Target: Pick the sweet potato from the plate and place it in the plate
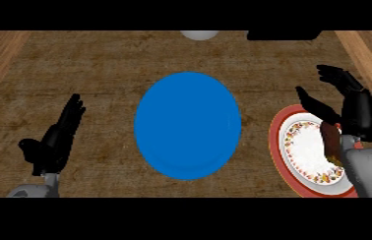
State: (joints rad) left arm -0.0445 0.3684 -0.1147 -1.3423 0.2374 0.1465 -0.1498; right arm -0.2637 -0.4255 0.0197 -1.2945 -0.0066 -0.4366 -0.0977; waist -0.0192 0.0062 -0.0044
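A red-rimmed patterned plate [299, 155] lies at the right of the counter. On it a brown sweet potato [330, 138] shows only in part, hidden behind my right forearm. My right hand [355, 108] hovers over the plate's far edge, above the sweet potato, with fingers and thumb spread apart and nothing between them. A large blue plate [187, 125] lies bare in the middle of the counter. My left hand [56, 138] rests at the lower left, fingers straight and pointing up, well apart from both plates.
A white rounded object [199, 34] sits at the far edge, and a black object [283, 35] lies to its right. Wooden borders [356, 45] run along the counter's left and right sides.
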